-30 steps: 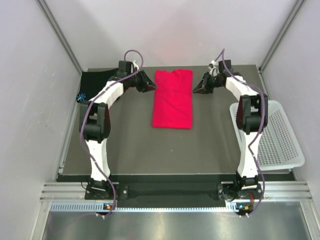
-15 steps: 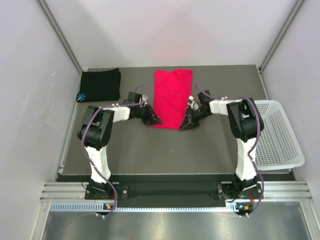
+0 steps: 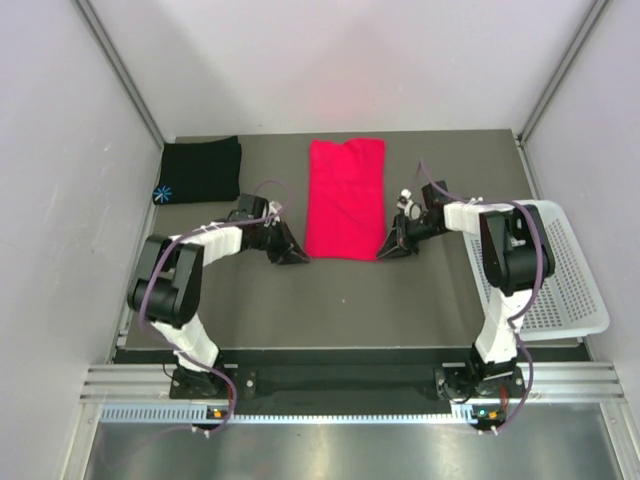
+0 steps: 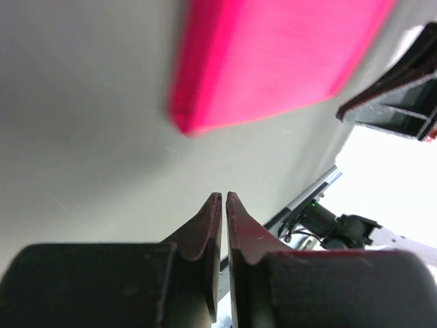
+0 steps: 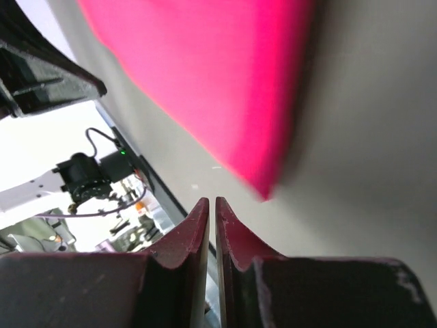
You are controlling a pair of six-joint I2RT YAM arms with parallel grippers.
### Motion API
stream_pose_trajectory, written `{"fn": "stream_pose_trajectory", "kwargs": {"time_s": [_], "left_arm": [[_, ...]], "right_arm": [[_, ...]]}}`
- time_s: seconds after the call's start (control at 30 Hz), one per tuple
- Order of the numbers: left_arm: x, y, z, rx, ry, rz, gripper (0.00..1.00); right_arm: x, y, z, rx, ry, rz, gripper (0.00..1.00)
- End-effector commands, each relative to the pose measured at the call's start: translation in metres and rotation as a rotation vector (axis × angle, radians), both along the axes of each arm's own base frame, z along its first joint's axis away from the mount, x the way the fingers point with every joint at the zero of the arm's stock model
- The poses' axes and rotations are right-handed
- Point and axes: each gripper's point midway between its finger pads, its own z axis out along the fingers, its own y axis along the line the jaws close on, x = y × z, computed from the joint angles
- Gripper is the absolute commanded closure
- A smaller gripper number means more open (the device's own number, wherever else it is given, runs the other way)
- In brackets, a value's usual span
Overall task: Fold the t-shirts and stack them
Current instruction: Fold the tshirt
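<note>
The red-pink t-shirt (image 3: 345, 198) lies folded in a long strip at the table's middle back. It also shows in the left wrist view (image 4: 273, 55) and the right wrist view (image 5: 212, 75). The black t-shirt (image 3: 200, 170) with its light-blue starburst lies folded at the back left. My left gripper (image 3: 298, 258) is shut and empty, low on the table just left of the red shirt's near left corner. My right gripper (image 3: 385, 254) is shut and empty, just right of the near right corner. Neither touches the cloth.
A white perforated basket (image 3: 560, 270) stands at the right edge, beside the right arm. Grey walls close in the table on the left, back and right. The table's front rail runs across the near edge.
Both grippers came from the red shirt's far corners down to its near corners, then drew slightly outward, off the cloth. The red shirt lies as it did.
</note>
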Motion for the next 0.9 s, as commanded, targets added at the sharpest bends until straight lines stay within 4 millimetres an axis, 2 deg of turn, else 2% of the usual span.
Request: {"fn": "stream_pose_trajectory", "kwargs": {"time_s": [0.0, 0.03, 0.07, 0.1, 0.13, 0.17, 0.2, 0.23, 0.27, 0.33, 0.37, 0.47, 0.5, 0.53, 0.57, 0.6, 0.63, 0.67, 0.7, 0.8, 0.83, 0.87], "left_arm": [[0.026, -0.006, 0.071, -0.025, -0.216, -0.016, 0.86], [0.032, -0.008, 0.08, -0.04, -0.238, -0.01, 0.84], [0.037, -0.011, 0.084, -0.056, -0.248, -0.006, 0.84], [0.049, -0.02, 0.099, -0.101, -0.291, 0.001, 0.84], [0.055, -0.024, 0.101, -0.118, -0.298, 0.003, 0.83], [0.062, -0.03, 0.092, -0.139, -0.263, 0.015, 0.83], [0.073, -0.04, 0.101, -0.187, -0.313, 0.0, 0.83], [0.08, -0.046, 0.1, -0.213, -0.323, -0.001, 0.83], [0.085, -0.051, 0.081, -0.218, -0.279, 0.01, 0.84], [0.095, -0.061, 0.072, -0.248, -0.295, 0.001, 0.85], [0.097, -0.063, 0.053, -0.252, -0.247, 0.014, 0.86], [0.094, -0.057, 0.02, -0.213, -0.195, 0.043, 0.89], [0.085, -0.049, 0.005, -0.186, -0.158, 0.06, 0.9], [0.077, -0.042, -0.006, -0.16, -0.119, 0.075, 0.91], [0.073, -0.035, -0.006, -0.138, -0.129, 0.086, 0.91], [0.057, -0.023, -0.019, -0.112, -0.091, 0.102, 0.91], [0.047, -0.015, -0.018, -0.087, -0.085, 0.1, 0.91], [0.034, -0.008, -0.027, -0.066, -0.057, 0.102, 0.91], [0.029, -0.005, -0.026, -0.062, -0.057, 0.096, 0.91], [0.024, -0.005, -0.008, -0.044, -0.096, 0.045, 0.88], [0.028, -0.007, 0.004, -0.05, -0.129, 0.035, 0.87], [0.042, -0.01, 0.021, -0.058, -0.184, 0.024, 0.85]], "right_arm": [[0.028, 0.011, 0.063, 0.05, -0.202, 0.016, 0.92], [0.035, 0.016, 0.073, 0.061, -0.23, 0.02, 0.92], [0.038, 0.02, 0.073, 0.067, -0.226, 0.023, 0.92], [0.041, 0.024, 0.074, 0.078, -0.219, 0.021, 0.92], [0.048, 0.029, 0.078, 0.086, -0.231, 0.023, 0.91], [0.053, 0.034, 0.072, 0.098, -0.22, 0.024, 0.92], [0.058, 0.039, 0.071, 0.111, -0.21, 0.014, 0.91], [0.063, 0.042, 0.068, 0.119, -0.208, 0.005, 0.92], [0.069, 0.045, 0.058, 0.128, -0.204, -0.002, 0.92], [0.071, 0.048, 0.051, 0.145, -0.179, -0.012, 0.92], [0.07, 0.048, 0.039, 0.136, -0.158, -0.014, 0.92], [0.058, 0.04, 0.015, 0.108, -0.113, -0.003, 0.92], [0.053, 0.034, 0.007, 0.095, -0.111, 0.001, 0.92], [0.04, 0.027, -0.004, 0.08, -0.075, -0.002, 0.92], [0.035, 0.021, -0.008, 0.069, -0.072, -0.006, 0.92], [0.031, 0.011, -0.013, 0.059, -0.072, -0.013, 0.92], [0.02, 0.004, -0.019, 0.048, -0.049, -0.019, 0.92], [0.017, -0.002, -0.022, 0.03, -0.058, -0.017, 0.92], [0.012, -0.009, -0.023, 0.021, -0.04, -0.024, 0.92], [0.021, -0.012, -0.004, 0.016, -0.098, -0.017, 0.92], [0.024, -0.011, 0.006, 0.021, -0.112, -0.015, 0.92], [0.029, -0.008, 0.016, 0.037, -0.118, -0.022, 0.92]]}}
